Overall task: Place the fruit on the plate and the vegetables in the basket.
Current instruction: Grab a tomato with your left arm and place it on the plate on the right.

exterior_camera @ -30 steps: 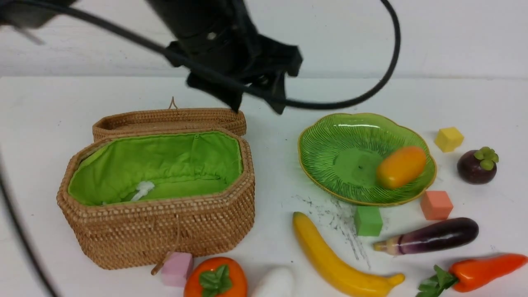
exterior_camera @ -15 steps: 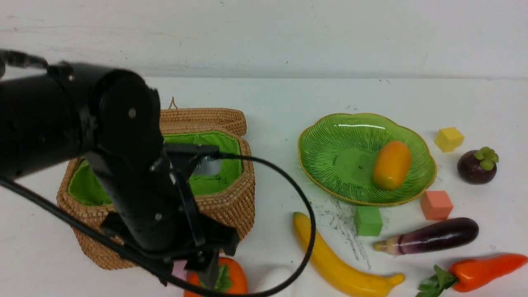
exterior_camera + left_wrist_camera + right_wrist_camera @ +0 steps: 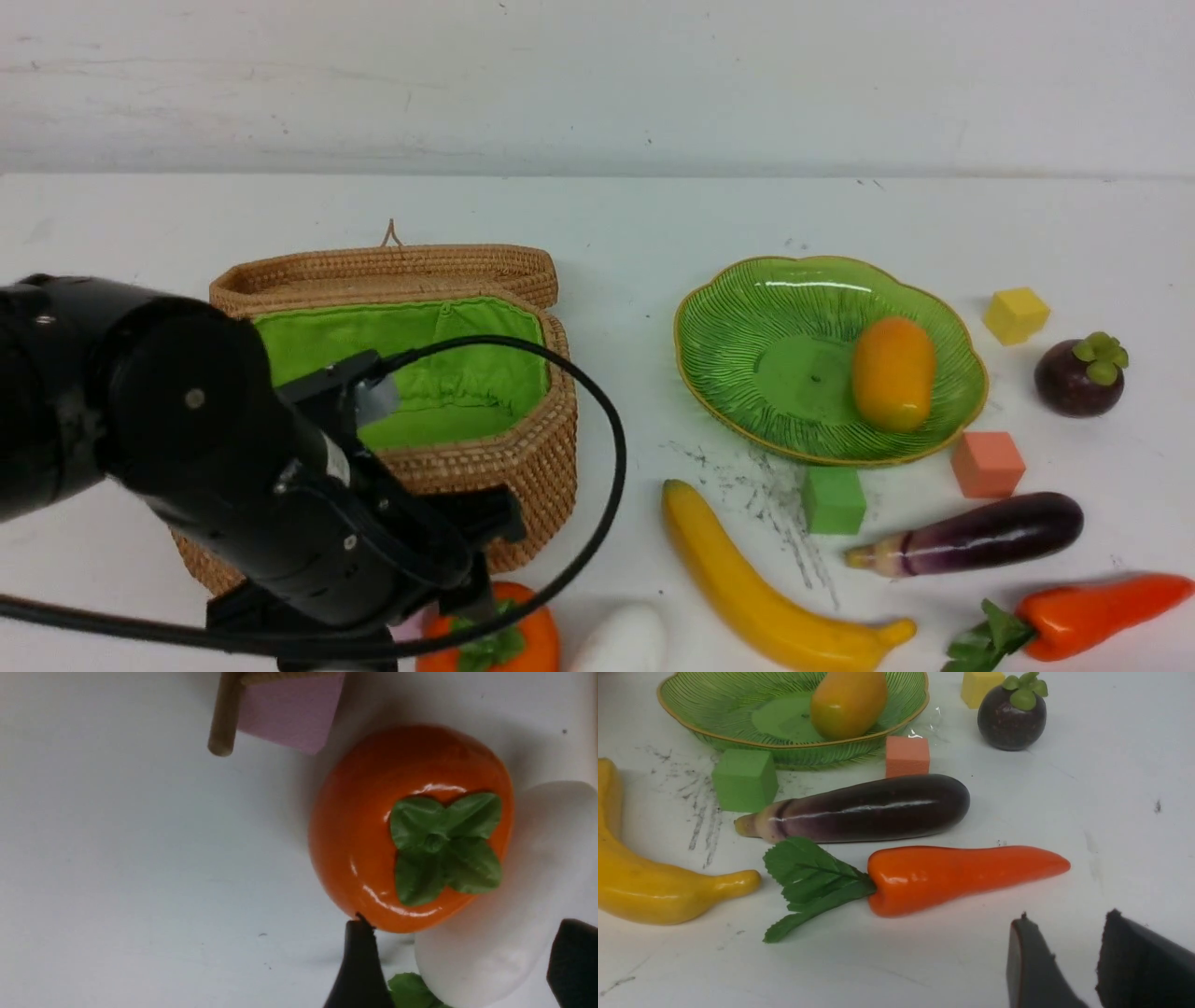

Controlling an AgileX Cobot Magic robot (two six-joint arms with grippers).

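Scuffed white tabletop [image 3: 653, 215], white wall [image 3: 597, 84]

No legible text, label, brand or number anywhere.

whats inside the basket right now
Only the green cloth lining shows inside the basket. The left arm covers the near left part of the inside, so anything lying there is hidden.
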